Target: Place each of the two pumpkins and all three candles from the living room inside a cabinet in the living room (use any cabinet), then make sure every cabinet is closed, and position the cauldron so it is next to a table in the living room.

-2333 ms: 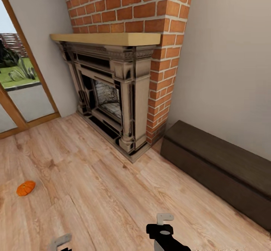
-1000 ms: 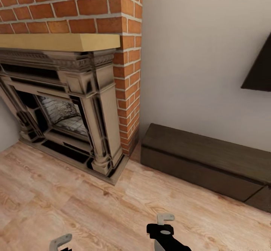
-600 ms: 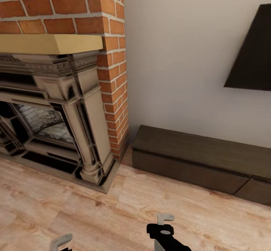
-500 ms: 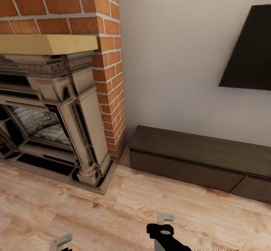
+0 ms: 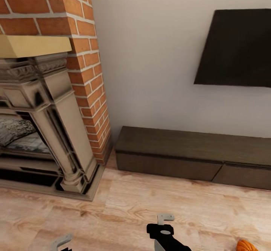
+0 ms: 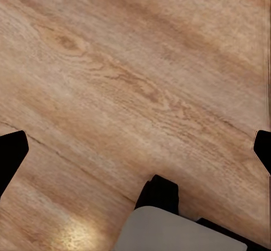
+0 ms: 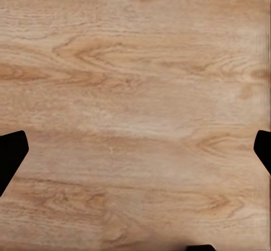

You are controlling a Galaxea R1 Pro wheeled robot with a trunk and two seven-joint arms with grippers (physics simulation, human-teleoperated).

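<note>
Your cabinet (image 5: 188, 157) sits closed against the far wall; a pumpkin (image 5: 246, 245) lies near right. Both end effectors hang spread and empty. Turning on risks clipping the pumpkin.

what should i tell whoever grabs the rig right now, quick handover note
Left claw: open, empty, over bare floor.
Right claw: open, empty, over bare floor.
Cabinet sits along the wall right of the fireplace, drawer fronts look shut.
One pumpkin lies on the floor near the right arm.
Nothing visibly stowed yet. Left: this pumpkin, the other pumpkin, candles and cauldron, none of those in sight.
</note>
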